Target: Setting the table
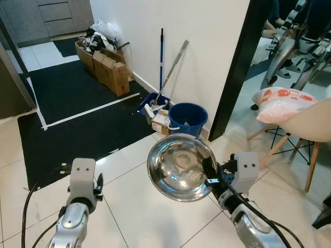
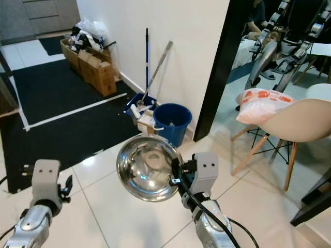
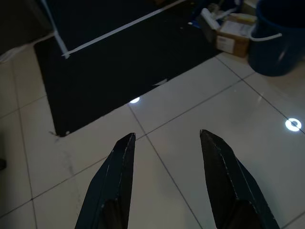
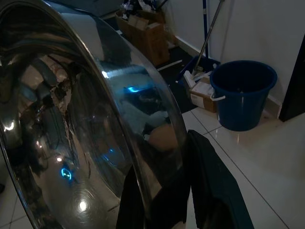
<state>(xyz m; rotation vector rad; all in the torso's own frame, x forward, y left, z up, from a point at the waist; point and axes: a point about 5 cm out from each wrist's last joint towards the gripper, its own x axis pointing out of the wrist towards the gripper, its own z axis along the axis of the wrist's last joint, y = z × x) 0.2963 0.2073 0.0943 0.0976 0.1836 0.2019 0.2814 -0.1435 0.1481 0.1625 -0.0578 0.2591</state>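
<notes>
Bowl (image 1: 180,167) in right gripper (image 1: 209,175), bucket (image 1: 187,119) behind it, chair (image 1: 305,129) to the right

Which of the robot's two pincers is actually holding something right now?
The right pincer, clamped on the rim of the steel bowl. The left pincer is open over bare floor tiles.

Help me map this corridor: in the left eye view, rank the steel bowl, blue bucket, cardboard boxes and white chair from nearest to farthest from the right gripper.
1. Steel bowl: clamped in the right gripper, held on edge.
2. Blue bucket: ahead, by the wall.
3. White chair: off to the right; close to the bucket's rank, hard to call.
4. Cardboard boxes: far ahead on the left, along the wall.
</notes>
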